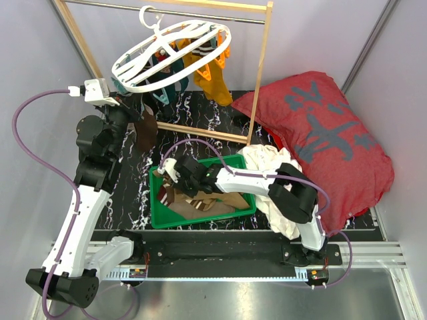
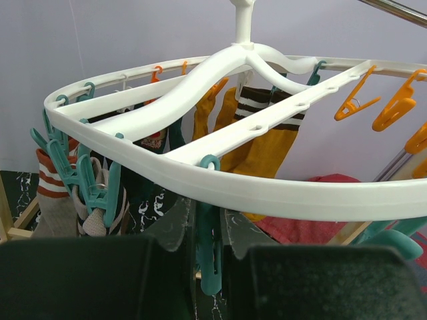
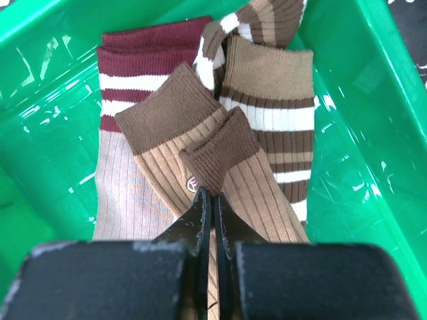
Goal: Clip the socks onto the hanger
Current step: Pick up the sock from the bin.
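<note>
The white oval hanger hangs from the rod, with mustard socks and darker ones clipped under it. My left gripper reaches up to the hanger's near rim and is shut on a teal clip that hangs below it. More socks lie in the green bin. My right gripper is down in the bin, shut on the brown cuff of a tan sock. A maroon-striped sock and a brown-striped one lie beside it.
A wooden rack with a metal rod carries the hanger. A big red cushion fills the right side, with a white cloth bunched against it. Orange clips hang free on the hanger's far side.
</note>
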`<control>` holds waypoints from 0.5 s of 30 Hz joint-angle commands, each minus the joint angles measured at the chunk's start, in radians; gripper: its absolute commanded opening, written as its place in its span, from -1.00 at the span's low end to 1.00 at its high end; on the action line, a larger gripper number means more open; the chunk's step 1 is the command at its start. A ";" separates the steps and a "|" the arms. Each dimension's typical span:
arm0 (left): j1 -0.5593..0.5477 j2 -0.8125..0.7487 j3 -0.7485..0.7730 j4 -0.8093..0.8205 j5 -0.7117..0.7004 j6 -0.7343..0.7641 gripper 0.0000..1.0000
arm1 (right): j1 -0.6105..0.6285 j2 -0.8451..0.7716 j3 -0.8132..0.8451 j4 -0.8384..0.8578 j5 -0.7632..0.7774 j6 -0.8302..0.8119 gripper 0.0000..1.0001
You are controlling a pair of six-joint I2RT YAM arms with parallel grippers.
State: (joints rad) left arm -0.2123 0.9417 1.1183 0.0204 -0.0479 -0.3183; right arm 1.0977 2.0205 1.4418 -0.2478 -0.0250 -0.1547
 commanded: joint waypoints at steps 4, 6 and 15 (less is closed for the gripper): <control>-0.001 -0.003 -0.006 -0.132 0.068 -0.002 -1.00 | -0.008 -0.187 0.026 0.035 0.019 0.053 -1.00; -0.001 -0.006 -0.008 -0.135 0.068 -0.004 -1.00 | -0.015 -0.233 0.031 0.061 0.052 0.085 -0.99; -0.004 -0.030 -0.015 -0.137 0.060 -0.088 -1.00 | -0.036 -0.413 -0.050 0.344 0.161 0.127 -1.00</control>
State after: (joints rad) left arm -0.2123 0.9215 1.1183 0.0025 -0.0242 -0.3466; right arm 1.0733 1.6913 1.4281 -0.1143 0.0544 -0.0574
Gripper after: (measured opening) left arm 0.127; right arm 0.011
